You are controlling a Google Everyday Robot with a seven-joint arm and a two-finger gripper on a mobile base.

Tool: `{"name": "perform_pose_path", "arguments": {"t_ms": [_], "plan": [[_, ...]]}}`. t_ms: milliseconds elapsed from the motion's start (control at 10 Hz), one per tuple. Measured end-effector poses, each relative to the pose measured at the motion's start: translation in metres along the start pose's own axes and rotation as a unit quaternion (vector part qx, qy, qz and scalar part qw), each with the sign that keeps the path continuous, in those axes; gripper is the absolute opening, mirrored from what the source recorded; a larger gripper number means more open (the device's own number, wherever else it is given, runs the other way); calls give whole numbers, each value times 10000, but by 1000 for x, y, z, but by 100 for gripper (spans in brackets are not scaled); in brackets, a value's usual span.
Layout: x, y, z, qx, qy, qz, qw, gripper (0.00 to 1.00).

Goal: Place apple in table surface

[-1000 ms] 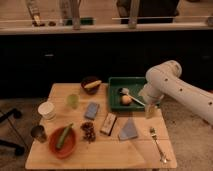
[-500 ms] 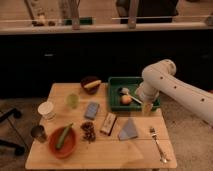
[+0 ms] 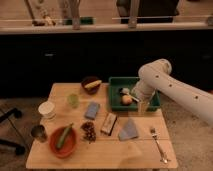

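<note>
Pincer (image 3: 131, 96) above and to the right of smooth round apple (image 3: 126, 100) in green tray (image 3: 115, 81); grip open.

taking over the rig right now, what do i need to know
Hand: up over the green tray, to the right of the apple; it is open, not gripping the apple.
Apple: in the tray, not on the table surface.
Done: the hand is over the tray.
Left: reach and secure the apple, lift it out of the tray and set it on the wood.
</note>
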Motion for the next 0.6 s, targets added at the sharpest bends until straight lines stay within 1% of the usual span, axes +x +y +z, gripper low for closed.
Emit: {"name": "perform_pose_path", "arguments": {"t_ms": [400,600], "plan": [[4,-9,13,0,-94,23,10000,80],[-1,-17,19,-5,-157,3,9999,80]]}}
